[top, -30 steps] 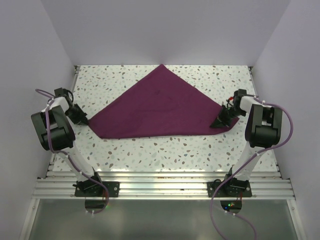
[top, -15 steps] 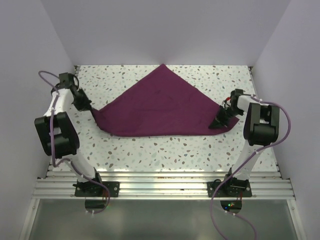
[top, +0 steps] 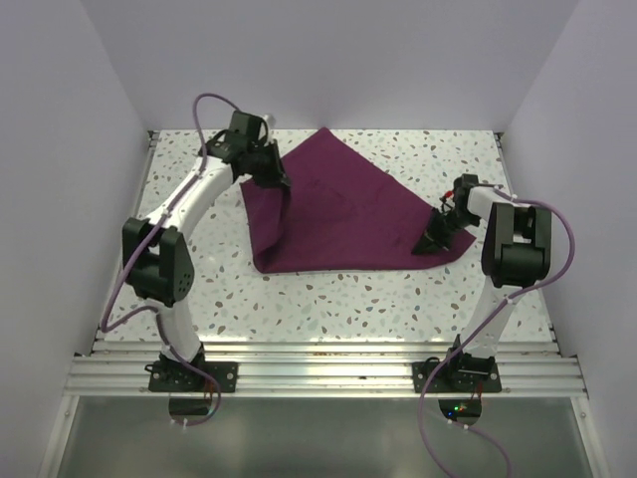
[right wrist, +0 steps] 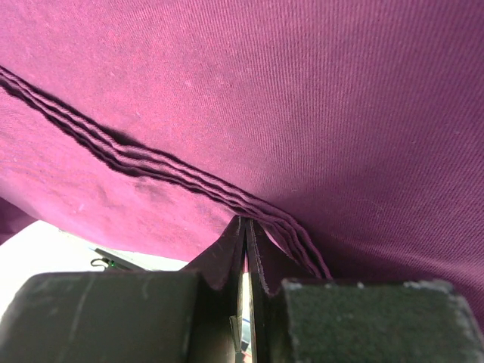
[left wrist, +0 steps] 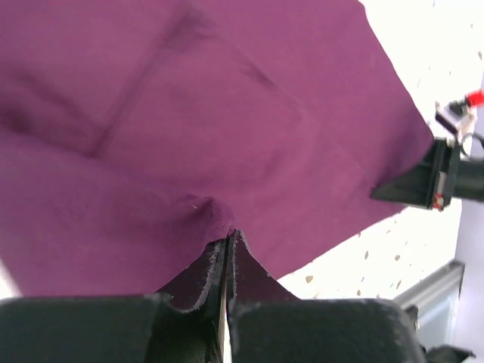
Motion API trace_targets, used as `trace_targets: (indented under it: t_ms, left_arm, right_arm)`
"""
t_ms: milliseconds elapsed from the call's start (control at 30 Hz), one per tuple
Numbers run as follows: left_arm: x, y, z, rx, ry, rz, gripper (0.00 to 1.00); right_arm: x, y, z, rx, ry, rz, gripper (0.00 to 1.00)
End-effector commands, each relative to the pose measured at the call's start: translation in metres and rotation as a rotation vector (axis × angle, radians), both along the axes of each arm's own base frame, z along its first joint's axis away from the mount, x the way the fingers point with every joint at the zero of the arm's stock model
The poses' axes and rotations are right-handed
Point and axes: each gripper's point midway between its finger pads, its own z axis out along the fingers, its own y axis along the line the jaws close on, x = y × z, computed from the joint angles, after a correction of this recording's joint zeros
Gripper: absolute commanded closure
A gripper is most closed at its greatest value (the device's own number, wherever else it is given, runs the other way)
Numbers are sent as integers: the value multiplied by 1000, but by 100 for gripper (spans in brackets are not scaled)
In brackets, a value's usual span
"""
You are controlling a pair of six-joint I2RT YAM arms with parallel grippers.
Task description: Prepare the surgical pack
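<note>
My left gripper (top: 280,182), clamped on the dark magenta cloth sheet (top: 348,214), has pulled its left corner inward. My right gripper (top: 434,242) pinches the right corner; stacked edges show only in its wrist view.

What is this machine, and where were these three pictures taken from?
These are two robot arms, each ending in a two-finger gripper. The wide picture is from a camera above and behind them; the two close-ups come from cameras on their wrists. On the speckled table lies one purple cloth. The left gripper is shut on the cloth's left corner, holding it lifted over the cloth. The right gripper is shut on the right corner, low by the table.
</note>
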Motion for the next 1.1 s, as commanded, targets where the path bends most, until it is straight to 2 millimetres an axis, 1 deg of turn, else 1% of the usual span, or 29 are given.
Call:
trace_targets:
  t_ms: [0, 33, 67, 100, 133, 167, 233, 267, 300, 333, 367, 400, 433, 467, 500, 533, 567, 600, 667, 867, 1000, 1067]
  left_arm:
    - [2, -50, 3, -59, 10, -95, 100]
    - [5, -59, 9, -67, -6, -115, 100]
    - [1, -74, -1, -64, 18, -148, 100]
    - [-2, -81, -3, -65, 31, -167, 100]
    - [0, -90, 3, -71, 16, -184, 100]
    - [-5, -102, -4, -67, 31, -211, 100]
    - [-6, -114, -2, -72, 25, -238, 100]
    - [-9, -121, -10, -68, 40, -252, 100]
    - [-10, -126, -7, -79, 37, -269, 100]
    - [-12, -130, -15, -73, 61, -282, 100]
    - [-11, -134, -15, -77, 58, -289, 100]
    - [-10, -138, -9, -83, 47, -298, 100]
    - [-10, -143, -13, -83, 54, -306, 100]
    - [-9, -150, -5, -97, 37, -320, 100]
    - [-9, -154, -2, -103, 35, -326, 100]
    - [-9, -158, -6, -104, 42, -331, 100]
    - [-12, -164, -4, -108, 44, -342, 100]
    - [-10, -168, 4, -118, 29, -348, 100]
    - [-16, -177, 4, -128, 36, -362, 100]
    - [-29, -195, 15, -154, 17, -396, 100]
    - [-34, -204, 3, -156, 43, -423, 100]
    - [-34, -209, 3, -162, 37, -433, 100]
  right_arm:
    - [7, -2, -2, -24, -23, 11, 95]
    - [7, -2, -3, -23, -23, 10, 95]
    - [7, -1, -3, -19, -21, 11, 95]
    - [8, -1, -3, -18, -21, 11, 95]
    - [8, -1, -4, -14, -18, 10, 95]
    - [8, -1, -4, -11, -19, 9, 95]
    - [9, -1, -4, -13, -22, 9, 95]
    - [8, 0, -5, -11, -17, 9, 94]
    - [9, 0, -5, -8, -18, 8, 95]
    - [8, 0, -7, -6, -12, 8, 95]
    - [7, 0, -7, -5, -9, 8, 95]
    - [7, 1, -9, -5, -6, 8, 94]
    - [6, 0, -9, -5, -5, 7, 95]
    - [6, 1, -10, -2, -3, 5, 94]
    - [6, 1, -10, -3, -1, 8, 94]
    - [5, 1, -11, -1, 1, 8, 94]
    - [6, 1, -10, -3, 1, 8, 94]
    - [6, 1, -10, -6, 1, 8, 95]
    - [6, 0, -11, -7, 4, 9, 95]
    - [6, 0, -14, -3, 17, 9, 95]
    - [6, 1, -15, -1, 15, 14, 94]
    - [6, 1, -16, -1, 20, 14, 95]
